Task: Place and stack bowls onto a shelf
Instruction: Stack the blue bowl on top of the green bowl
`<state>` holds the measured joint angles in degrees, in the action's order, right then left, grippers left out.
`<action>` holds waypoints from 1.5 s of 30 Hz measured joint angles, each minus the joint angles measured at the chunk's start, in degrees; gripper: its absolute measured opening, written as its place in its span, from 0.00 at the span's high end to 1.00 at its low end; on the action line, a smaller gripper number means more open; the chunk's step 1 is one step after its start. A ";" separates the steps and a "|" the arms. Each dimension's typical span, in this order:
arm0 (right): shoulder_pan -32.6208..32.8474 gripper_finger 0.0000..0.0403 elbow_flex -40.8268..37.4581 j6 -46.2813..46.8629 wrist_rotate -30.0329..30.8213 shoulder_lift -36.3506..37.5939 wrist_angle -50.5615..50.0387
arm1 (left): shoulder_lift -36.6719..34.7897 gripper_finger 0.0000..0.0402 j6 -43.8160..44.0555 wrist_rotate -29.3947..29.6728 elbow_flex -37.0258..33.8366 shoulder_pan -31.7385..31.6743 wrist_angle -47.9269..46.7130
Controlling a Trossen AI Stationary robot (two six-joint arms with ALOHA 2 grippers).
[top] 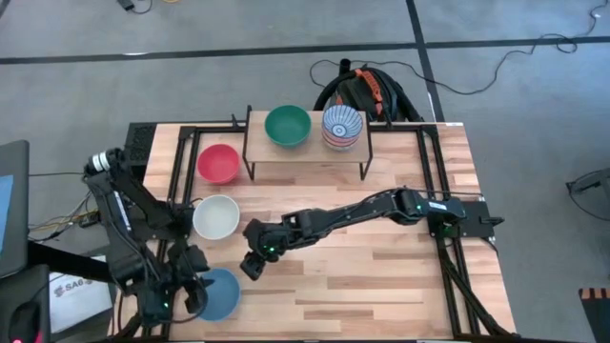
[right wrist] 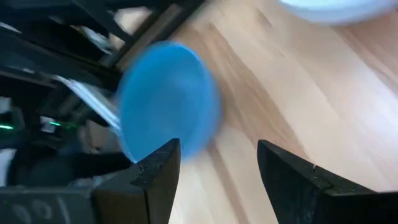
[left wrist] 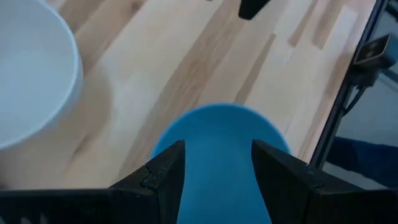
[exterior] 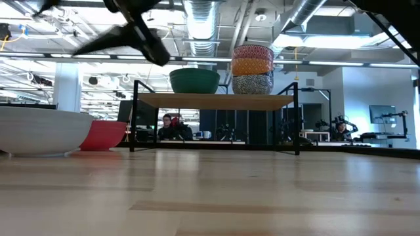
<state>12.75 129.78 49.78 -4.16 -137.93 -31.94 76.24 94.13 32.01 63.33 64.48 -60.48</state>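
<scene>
While my left gripper (left wrist: 214, 165) hangs over the light blue bowl (top: 217, 292) at the table's near left corner, fingers partly open and holding nothing, I judge this the pickup step; next I must descend and pinch its thin rim. My right gripper (top: 251, 265) waits mid-table, about half open. On the shelf (top: 305, 152), a smooth wooden board on thin black legs, sit a glossy green bowl (top: 287, 126) and a patterned stack (top: 342, 127).

Bright ceiling lights (exterior: 197, 16) shine from above. The blue bowl (right wrist: 166, 99) looks smeared and blurry. The near surface (exterior: 210, 196) is fuzzy.
</scene>
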 joint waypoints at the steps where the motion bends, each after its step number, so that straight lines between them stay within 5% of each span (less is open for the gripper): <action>1: -0.04 0.40 0.06 0.06 0.06 -0.06 -0.04 | 0.50 0.58 0.37 -0.36 0.00 0.13 0.02; 15: -0.13 0.40 -0.05 0.10 0.80 -0.07 -0.69 | 2.17 0.58 0.89 -1.37 0.00 0.24 -0.64; 25: -0.03 0.41 -0.08 6.27 -3.07 -7.76 14.76 | 2.17 0.58 -4.02 -1.27 0.00 0.23 -1.35; 45: 0.32 0.41 0.00 -3.15 1.27 -8.70 14.53 | 6.18 0.58 -3.62 -4.54 -0.02 -1.30 -3.58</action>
<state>13.08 129.78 46.63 -2.90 -146.63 -17.41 82.42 90.51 27.47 63.31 63.18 -64.05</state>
